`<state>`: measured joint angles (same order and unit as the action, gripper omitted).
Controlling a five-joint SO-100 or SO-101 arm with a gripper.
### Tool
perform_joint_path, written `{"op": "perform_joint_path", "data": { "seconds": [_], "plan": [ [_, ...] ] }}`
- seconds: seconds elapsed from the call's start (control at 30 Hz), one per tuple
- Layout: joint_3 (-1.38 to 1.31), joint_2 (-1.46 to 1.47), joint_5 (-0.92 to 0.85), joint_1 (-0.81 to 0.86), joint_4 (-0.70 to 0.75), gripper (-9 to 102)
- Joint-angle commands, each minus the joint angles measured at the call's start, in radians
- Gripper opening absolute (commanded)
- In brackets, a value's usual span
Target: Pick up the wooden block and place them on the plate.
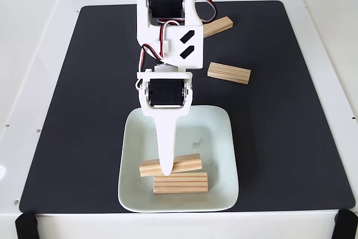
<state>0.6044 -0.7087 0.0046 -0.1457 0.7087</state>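
Claw (166, 170) over the plate (218, 132), white finger tip against the upper of two wooden blocks there; jaw state cannot be told from this angle. Upper block (184, 164) slightly tilted, lower block (180, 183) just beside it toward the plate's near rim. Plate at the black mat's (291, 138) near edge. Third block (229, 73) mid-mat; fourth (218, 26) toward the far edge, partly behind the arm.
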Motion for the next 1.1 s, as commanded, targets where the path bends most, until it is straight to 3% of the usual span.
{"op": "perform_joint_path", "data": {
  "seconds": [0.0,0.6,0.9,1.07],
  "plan": [
    [-0.003,-0.023,-0.002,-0.009,-0.003,0],
    [-0.003,-0.023,-0.002,-0.025,-0.003,2],
    [-0.002,-0.023,-0.002,-0.025,-0.003,36],
    [-0.002,-0.023,-0.003,-0.025,-0.003,44]
  ]
}}
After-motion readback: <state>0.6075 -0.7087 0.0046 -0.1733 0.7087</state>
